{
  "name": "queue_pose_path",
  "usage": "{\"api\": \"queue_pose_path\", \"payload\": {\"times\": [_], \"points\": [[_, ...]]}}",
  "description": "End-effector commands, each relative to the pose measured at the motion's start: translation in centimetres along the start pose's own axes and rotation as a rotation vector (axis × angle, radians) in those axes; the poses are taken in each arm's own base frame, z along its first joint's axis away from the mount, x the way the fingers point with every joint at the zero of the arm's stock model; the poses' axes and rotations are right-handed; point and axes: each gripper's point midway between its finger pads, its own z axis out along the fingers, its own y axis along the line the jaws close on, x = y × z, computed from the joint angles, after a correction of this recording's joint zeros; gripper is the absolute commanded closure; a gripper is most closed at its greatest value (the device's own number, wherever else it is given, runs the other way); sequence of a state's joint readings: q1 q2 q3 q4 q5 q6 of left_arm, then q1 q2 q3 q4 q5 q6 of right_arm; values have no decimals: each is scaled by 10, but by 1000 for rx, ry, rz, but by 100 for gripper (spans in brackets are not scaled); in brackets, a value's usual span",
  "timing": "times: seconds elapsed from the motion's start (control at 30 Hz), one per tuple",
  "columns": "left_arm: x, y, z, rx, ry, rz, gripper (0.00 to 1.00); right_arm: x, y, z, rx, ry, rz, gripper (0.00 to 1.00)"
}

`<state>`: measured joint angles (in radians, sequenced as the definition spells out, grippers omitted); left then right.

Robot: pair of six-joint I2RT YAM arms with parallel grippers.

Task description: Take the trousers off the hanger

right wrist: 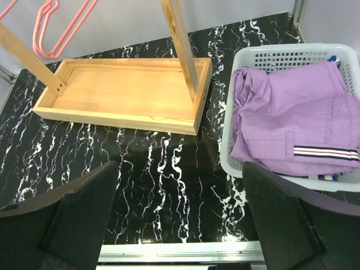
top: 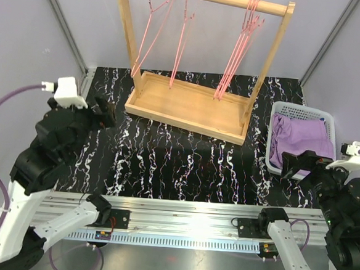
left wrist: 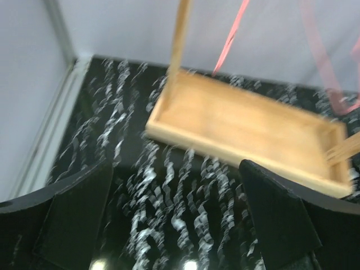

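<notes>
Black, white-veined marble-pattern table (top: 184, 166). At its far centre, a light wooden rack (top: 188, 105): shallow tray base, two uprights, a round rail on top.

Pink wire hangers hang from the rail, a bunch (top: 235, 52) near the right upright and two single ones further left, their lower ends hanging in the air above the tray.

White perforated plastic basket (top: 299, 109) on the table just right of the rack's right end. The plain lilac purple trousers (right wrist: 292, 107) lie crumpled inside and fill most of it; a striped white, dark and red band runs along one hem. A sliver of royal blue cloth (right wrist: 333, 58) shows beneath them at the basket's far corner, too little visible to make out a pattern.

Left pincer (left wrist: 177, 219): black fingers spread wide, nothing between them, held above the table to the left of the rack and pointed toward the tray. This wrist view is blurred.

Right pincer (right wrist: 180, 214): fingers likewise spread, nothing held, raised over the table near the basket's near side.
</notes>
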<state>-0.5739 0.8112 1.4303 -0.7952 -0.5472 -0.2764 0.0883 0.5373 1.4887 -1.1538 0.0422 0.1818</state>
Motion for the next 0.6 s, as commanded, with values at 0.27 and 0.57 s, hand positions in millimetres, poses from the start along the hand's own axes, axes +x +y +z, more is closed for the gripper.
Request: {"api": "queue_pose_path", "payload": {"times": [0.27,0.57], "points": [[50,83,-75,-121,36,81,1,16,-37,-39,129,27,-33,1],[67,108,-96,-170,39,78,1,20,-44,-45,157,18,-17,1]]}}
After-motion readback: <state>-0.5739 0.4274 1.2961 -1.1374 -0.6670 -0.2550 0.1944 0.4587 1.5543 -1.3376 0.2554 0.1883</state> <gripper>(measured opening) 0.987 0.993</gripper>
